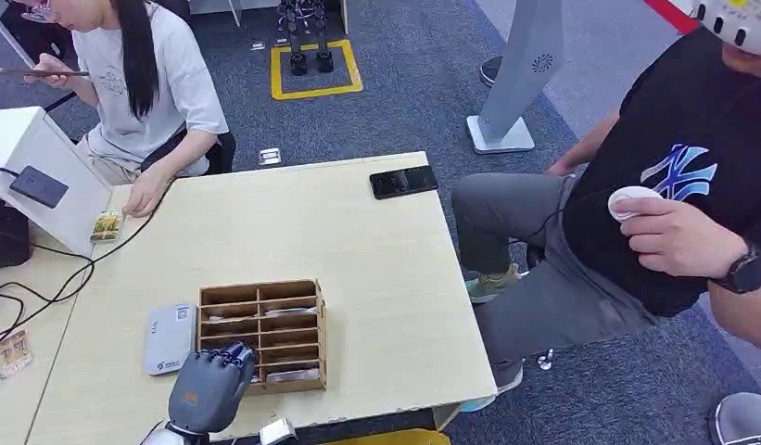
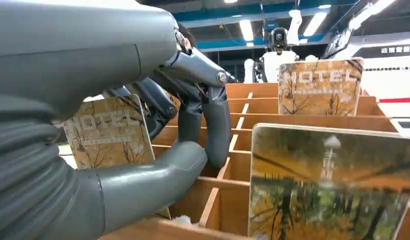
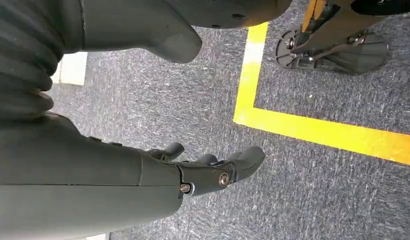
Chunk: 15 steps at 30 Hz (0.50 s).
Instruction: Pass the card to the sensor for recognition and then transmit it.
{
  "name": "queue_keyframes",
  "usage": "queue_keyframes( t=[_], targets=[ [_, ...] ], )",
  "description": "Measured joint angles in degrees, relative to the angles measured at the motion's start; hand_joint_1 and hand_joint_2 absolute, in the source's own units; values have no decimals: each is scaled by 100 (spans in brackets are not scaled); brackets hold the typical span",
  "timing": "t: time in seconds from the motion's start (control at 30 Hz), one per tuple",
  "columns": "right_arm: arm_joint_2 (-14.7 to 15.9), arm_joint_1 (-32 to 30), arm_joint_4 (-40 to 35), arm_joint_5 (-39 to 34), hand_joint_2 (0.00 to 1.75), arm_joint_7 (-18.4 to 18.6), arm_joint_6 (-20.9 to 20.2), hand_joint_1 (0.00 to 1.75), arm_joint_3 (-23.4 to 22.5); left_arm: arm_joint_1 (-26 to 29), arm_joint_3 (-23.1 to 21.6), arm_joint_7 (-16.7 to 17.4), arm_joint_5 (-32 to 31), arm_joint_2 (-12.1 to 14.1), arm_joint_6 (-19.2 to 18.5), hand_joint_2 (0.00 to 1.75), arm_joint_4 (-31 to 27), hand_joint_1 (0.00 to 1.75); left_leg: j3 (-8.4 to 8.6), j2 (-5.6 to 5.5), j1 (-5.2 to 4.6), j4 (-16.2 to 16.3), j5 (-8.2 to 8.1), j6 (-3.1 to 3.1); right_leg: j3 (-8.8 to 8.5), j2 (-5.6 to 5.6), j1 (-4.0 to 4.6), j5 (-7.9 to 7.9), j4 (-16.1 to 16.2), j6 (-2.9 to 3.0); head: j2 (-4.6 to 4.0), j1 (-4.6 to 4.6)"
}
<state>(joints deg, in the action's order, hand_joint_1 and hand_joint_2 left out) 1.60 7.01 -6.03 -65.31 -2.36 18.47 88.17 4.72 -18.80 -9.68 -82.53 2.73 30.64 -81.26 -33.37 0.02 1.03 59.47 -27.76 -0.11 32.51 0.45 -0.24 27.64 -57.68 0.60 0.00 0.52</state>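
1. Reaching into the near left compartments of the wooden card rack (image 1: 263, 332), the left hand (image 1: 209, 378) has its fingers (image 2: 212, 125) curled around a hotel card (image 2: 109, 132) that stands upright in a slot; whether the card is firmly pinched I cannot tell.
2. More cards stand in neighbouring slots, one (image 2: 320, 87) farther off and one (image 2: 327, 185) close to the wrist camera.
3. Judging by its look, the card is thin, stiff, light and glossy, so likely slippery; the exposed upper edge, pinched flat on both faces, seems the best hold.
4. The grey sensor (image 1: 170, 337) lies on the counter (image 1: 358, 250) just left of the rack.
5. The right hand (image 3: 203, 170) hangs over the carpet, fingers loosely apart, holding nothing.
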Motion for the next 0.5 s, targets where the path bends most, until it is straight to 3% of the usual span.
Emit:
queue_keyframes(
  t=[0.5],
  targets=[
    [0, 1, 0, 105, 175, -15, -11, 0, 0, -4, 127, -138, 177, 124, -26, 175, -273, 175, -1, 0, 0, 0, 0, 0, 0, -1, 0, 0, 0, 0, 0, 2]
  ],
)
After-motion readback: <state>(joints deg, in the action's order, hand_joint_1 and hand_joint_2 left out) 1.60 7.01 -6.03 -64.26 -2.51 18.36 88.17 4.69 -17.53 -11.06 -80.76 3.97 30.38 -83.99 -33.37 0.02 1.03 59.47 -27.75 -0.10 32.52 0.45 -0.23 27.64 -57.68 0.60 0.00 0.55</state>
